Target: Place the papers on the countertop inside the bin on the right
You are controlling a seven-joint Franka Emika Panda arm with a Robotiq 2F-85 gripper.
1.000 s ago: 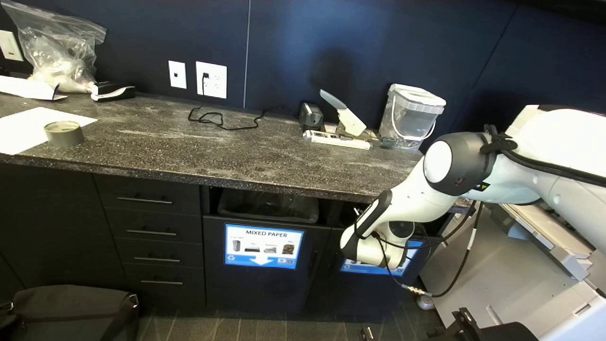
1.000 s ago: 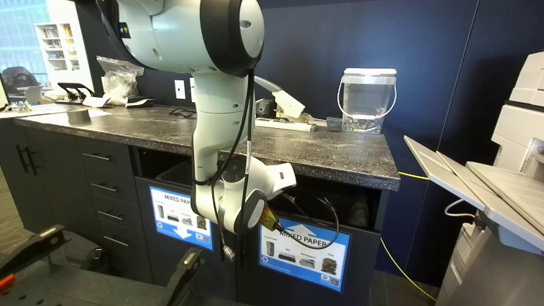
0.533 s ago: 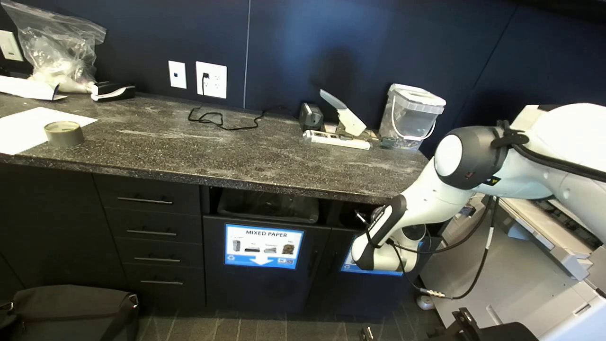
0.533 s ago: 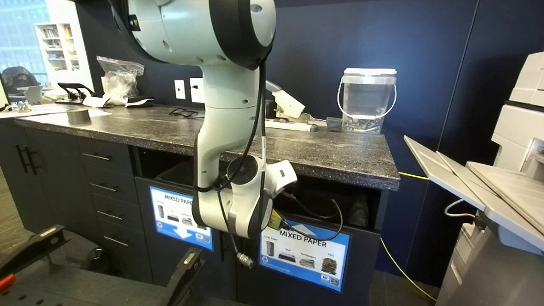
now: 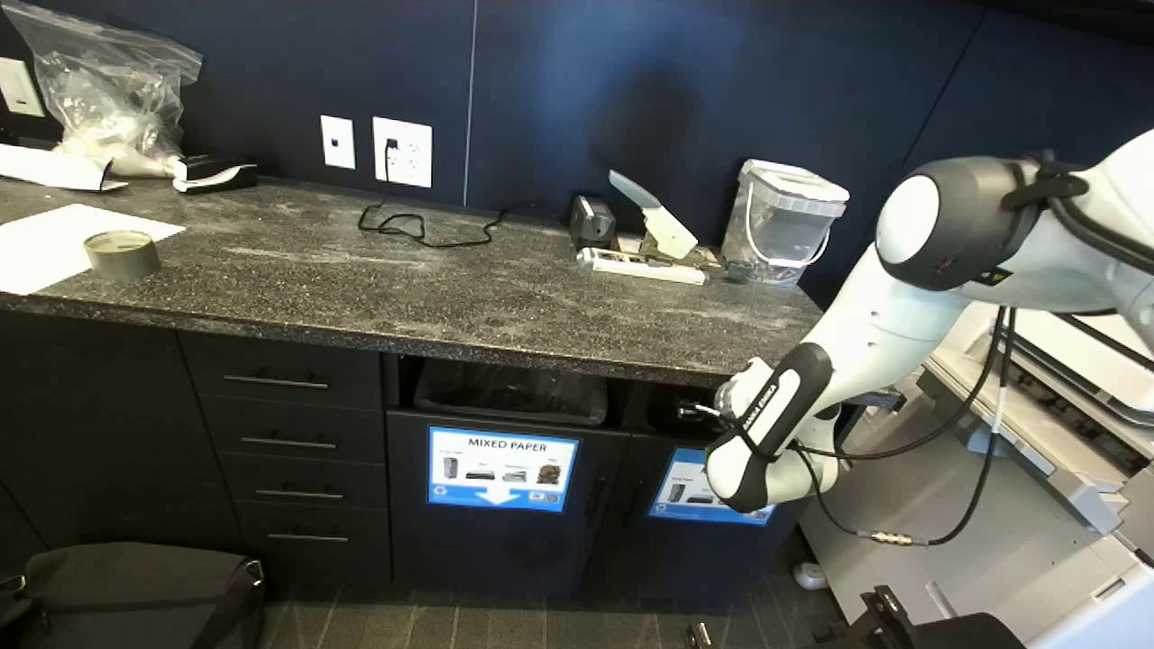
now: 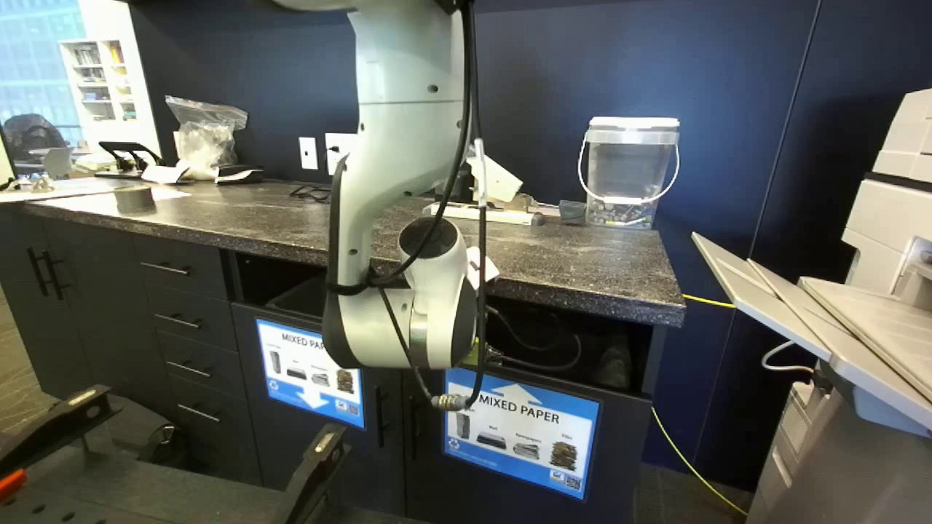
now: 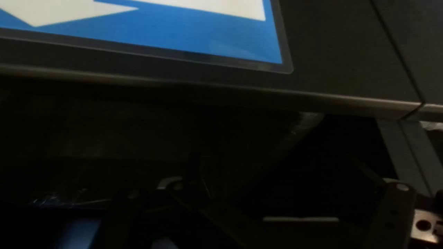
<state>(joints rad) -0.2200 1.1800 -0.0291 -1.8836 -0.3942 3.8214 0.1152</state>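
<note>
The dark grey speckled countertop (image 5: 505,302) shows in both exterior views, also here (image 6: 582,266). No small crumpled papers show on it; they are hidden or out of view. The right bin (image 6: 622,444) is a dark cabinet front with a blue and white label and a dark slot above. In the wrist view its front edge (image 7: 214,88) and label corner cross the top, upside down. My gripper (image 7: 273,155) is at this slot, its dark fingers spread apart with nothing visible between them. In one exterior view the arm's wrist hides the fingers.
The twin left bin (image 5: 509,541) stands beside it. On the countertop are a paper cutter (image 5: 642,266), a translucent tub (image 6: 630,171), a tape roll (image 5: 122,255), flat white sheets (image 5: 54,239) and a clear plastic bag (image 5: 113,108). A grey printer (image 5: 956,505) stands at the right.
The arm has moved up, and also to the right in an exterior view. More of the right bin's label is uncovered. Things on the countertop have not moved.
</note>
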